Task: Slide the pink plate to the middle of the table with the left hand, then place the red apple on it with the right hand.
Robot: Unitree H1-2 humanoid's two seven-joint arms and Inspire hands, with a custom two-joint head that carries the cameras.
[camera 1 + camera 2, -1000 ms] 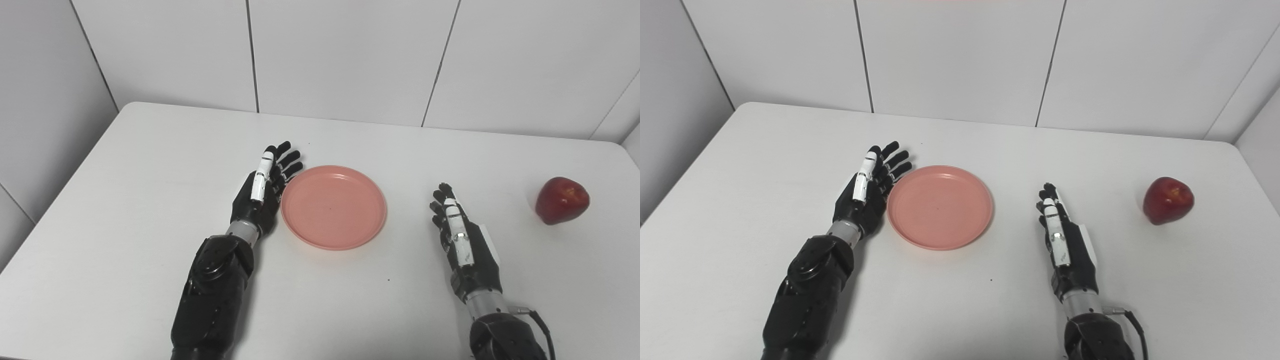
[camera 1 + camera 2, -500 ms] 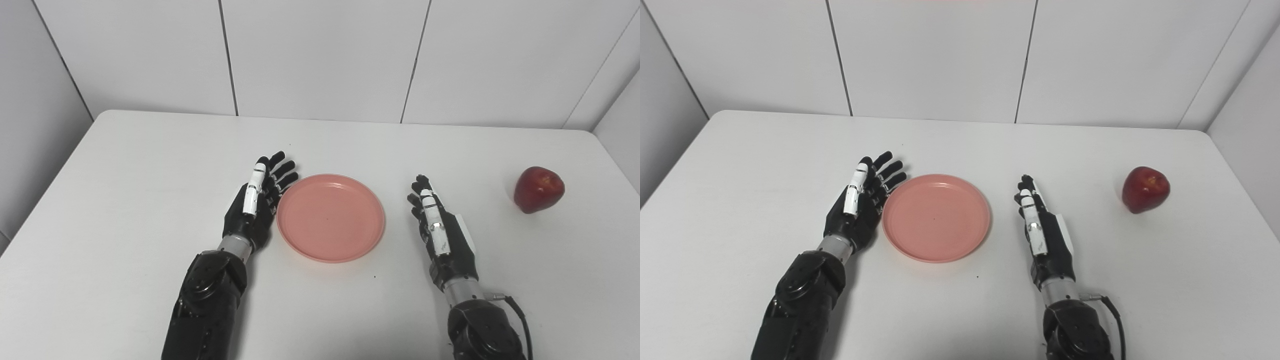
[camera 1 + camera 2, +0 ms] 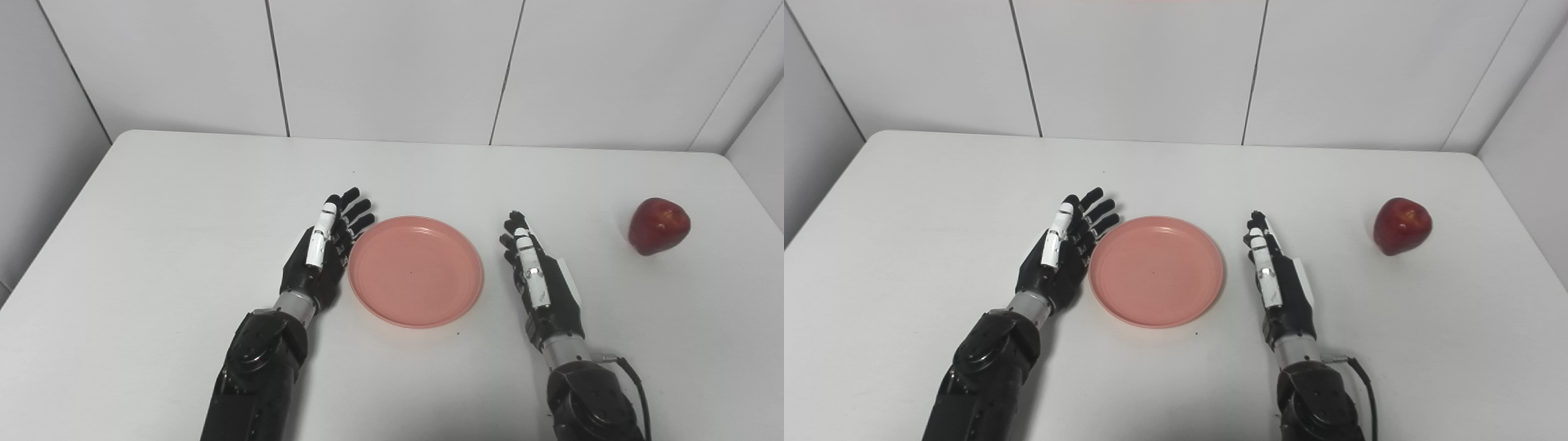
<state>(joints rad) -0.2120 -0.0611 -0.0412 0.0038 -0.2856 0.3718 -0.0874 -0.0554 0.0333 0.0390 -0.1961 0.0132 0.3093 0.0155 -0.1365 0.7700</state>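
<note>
The pink plate [image 3: 415,271] is touched by the flat, empty left hand [image 3: 321,248]. The red apple [image 3: 659,225] is seen well right of the empty, spread right hand [image 3: 539,285].

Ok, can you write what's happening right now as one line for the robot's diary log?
pink plate: mid-table, empty | left hand: open, beside plate's left rim | right hand: open, right of plate | red apple: far right, untouched

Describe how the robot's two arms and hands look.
Both arms are glossy black, with a silver metal band at each wrist. The left hand and right hand are black with white panels along a finger. A black cable loops from the right wrist.
</note>
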